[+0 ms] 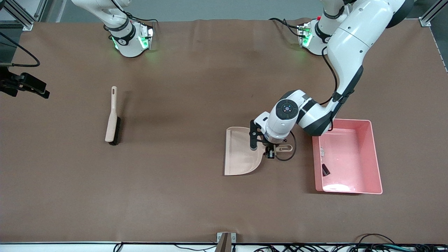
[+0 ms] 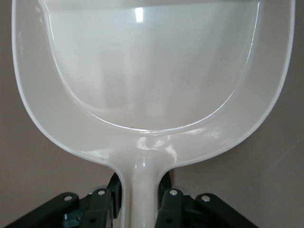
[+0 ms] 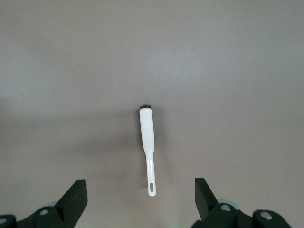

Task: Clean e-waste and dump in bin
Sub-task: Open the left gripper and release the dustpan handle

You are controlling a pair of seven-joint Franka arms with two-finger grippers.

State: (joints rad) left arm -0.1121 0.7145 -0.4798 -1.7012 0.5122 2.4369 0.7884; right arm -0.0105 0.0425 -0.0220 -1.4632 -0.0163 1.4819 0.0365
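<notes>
While both bits lie in the bin (image 1: 374, 154), the left claw (image 1: 269, 153) pinches the dustpan (image 1: 241, 154) handle — next, let go. Right claw (image 3: 142, 199) — spread, high over the brush (image 3: 147, 142).

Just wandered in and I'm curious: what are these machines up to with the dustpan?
The left gripper has its jaws around the handle of the beige dustpan, which lies empty on the table beside the pink bin. A small dark block and a tiny white part already lie in the bin. The right gripper waits open, high above the brush.
</notes>
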